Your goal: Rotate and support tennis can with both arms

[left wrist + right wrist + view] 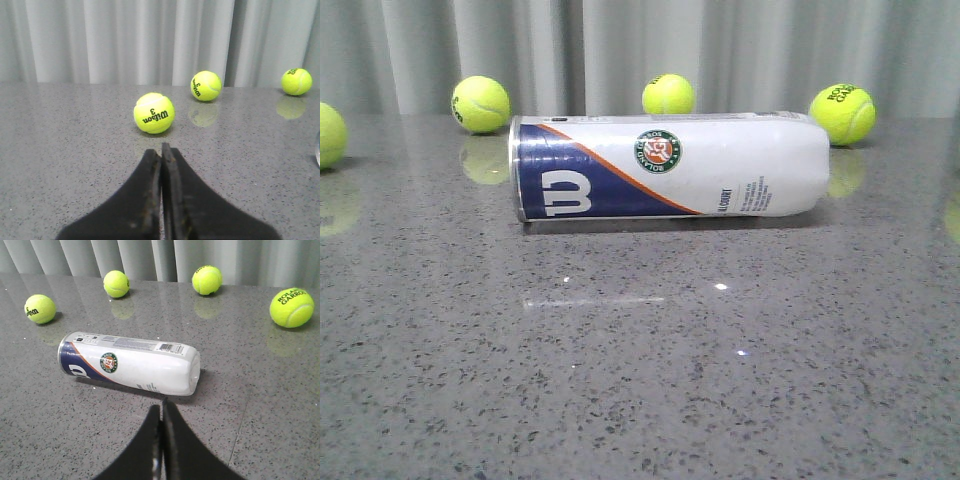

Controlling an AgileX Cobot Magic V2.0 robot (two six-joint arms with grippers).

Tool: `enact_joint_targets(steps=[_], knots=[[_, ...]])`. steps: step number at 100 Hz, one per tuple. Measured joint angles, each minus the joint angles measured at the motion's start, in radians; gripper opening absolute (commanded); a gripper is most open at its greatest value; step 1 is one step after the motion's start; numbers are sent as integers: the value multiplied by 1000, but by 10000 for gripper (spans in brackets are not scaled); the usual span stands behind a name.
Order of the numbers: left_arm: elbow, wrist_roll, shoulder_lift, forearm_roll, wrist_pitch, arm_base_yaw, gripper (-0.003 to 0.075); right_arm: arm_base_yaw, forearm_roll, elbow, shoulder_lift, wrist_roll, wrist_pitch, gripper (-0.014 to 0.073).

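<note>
The tennis can [670, 166] lies on its side on the grey stone table, navy end with the metal rim to the left, white end to the right. It also shows in the right wrist view [130, 363]. My right gripper [161, 407] is shut and empty, a short way in front of the can's white end, not touching it. My left gripper [161, 150] is shut and empty, above bare table; a sliver of the can [318, 148] shows at that view's edge. Neither arm shows in the front view.
Several yellow-green tennis balls lie around: along the back by the curtain [480, 104], [668, 95], [842, 113], and one at the far left [328, 134]. One ball [154, 113] lies just ahead of my left gripper. A grey curtain closes the back.
</note>
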Motion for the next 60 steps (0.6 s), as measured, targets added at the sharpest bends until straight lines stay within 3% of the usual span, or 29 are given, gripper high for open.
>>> enact_joint_targets(steps=[23,30,37,52,60], knots=[[-198,0,112,0,256,0,-17,0,0,0,-2,0,-5,-56],[-248,0,175,0,319,0,31,0,0,0,-2,0,-5,-56],[-296,0,243,0,385,0,157,0,-1,0,-2,-2,-5,-56],[-378,0,385,0,481,0,542,0,-1,0,-2,-2,-5,-56],[-410,0,458,0,514,0,606,0,-1,0,-2,-2,-5,-56]])
